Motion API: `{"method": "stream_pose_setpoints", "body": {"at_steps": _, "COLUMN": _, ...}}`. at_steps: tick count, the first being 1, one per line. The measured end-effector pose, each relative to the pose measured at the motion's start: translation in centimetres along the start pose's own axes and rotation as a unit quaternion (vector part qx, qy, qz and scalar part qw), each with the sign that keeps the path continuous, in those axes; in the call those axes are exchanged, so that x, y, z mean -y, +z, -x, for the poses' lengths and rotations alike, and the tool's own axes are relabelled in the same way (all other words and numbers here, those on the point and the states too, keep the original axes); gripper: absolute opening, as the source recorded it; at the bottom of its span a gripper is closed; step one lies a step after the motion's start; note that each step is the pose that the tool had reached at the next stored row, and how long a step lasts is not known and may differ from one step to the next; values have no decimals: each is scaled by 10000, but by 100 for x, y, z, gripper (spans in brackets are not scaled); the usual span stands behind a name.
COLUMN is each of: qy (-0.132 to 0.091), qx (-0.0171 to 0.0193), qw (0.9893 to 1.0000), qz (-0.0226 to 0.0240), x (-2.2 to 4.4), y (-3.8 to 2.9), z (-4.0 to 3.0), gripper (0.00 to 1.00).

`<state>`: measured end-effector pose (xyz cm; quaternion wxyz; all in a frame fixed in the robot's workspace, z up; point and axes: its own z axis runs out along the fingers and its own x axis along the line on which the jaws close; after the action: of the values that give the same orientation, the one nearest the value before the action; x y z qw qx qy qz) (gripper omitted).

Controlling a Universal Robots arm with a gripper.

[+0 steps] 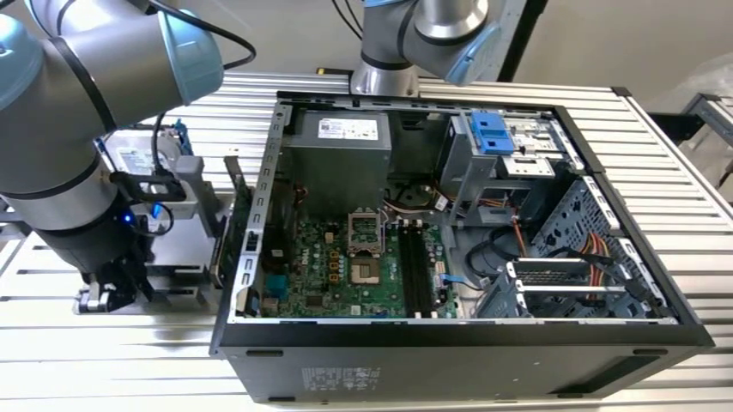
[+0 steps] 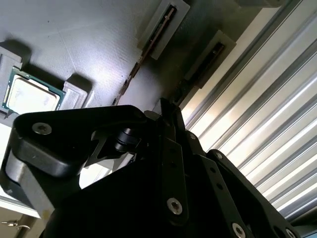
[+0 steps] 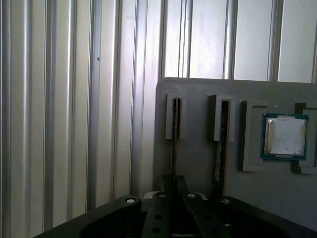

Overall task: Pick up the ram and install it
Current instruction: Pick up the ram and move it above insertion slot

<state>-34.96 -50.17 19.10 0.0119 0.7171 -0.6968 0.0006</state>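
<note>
Closest up in the exterior view is the arm [image 1: 57, 163], grey with blue caps. It bends down on the exterior view's left so its gripper [image 1: 112, 296] hangs low over a grey holder tray [image 1: 178, 253] on the ribbed metal counter [image 1: 126, 365]. Right beside that tray sits an open computer case [image 1: 458, 348]. Its green motherboard [image 1: 326, 270] is on show, with long black memory slots [image 1: 414, 266] just beside the processor socket [image 1: 366, 245].

Over to the second wrist view. The gripper [image 2: 168, 111] is a big black lump up front, and past it the tray has two sticks standing on edge in raised slot blocks. The gripper's tip lines up with the ram [image 2: 198, 69], the stick farther from the processor chip [image 2: 30, 94]. That chip lies flat in its own recess, and the other stick [image 2: 130, 79] stands between the two.

First wrist view, same story. The ram [image 3: 174, 148] runs from its slot block straight in under the gripper [image 3: 174, 186]. The other stick [image 3: 218, 158] is next along, then the chip [image 3: 284, 136]. Honestly I can't tell whether the gripper is clamped on the ram or just loose around it. The ram sits in the tray, well apart from the motherboard.
</note>
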Motion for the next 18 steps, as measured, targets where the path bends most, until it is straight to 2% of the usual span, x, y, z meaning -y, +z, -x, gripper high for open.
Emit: {"method": "stream_pose_setpoints", "body": {"at_steps": 18, "qy": 0, "qx": 0, "qw": 10000, "qz": 0, "x": 0, "y": 9, "z": 0, "gripper": 0}}
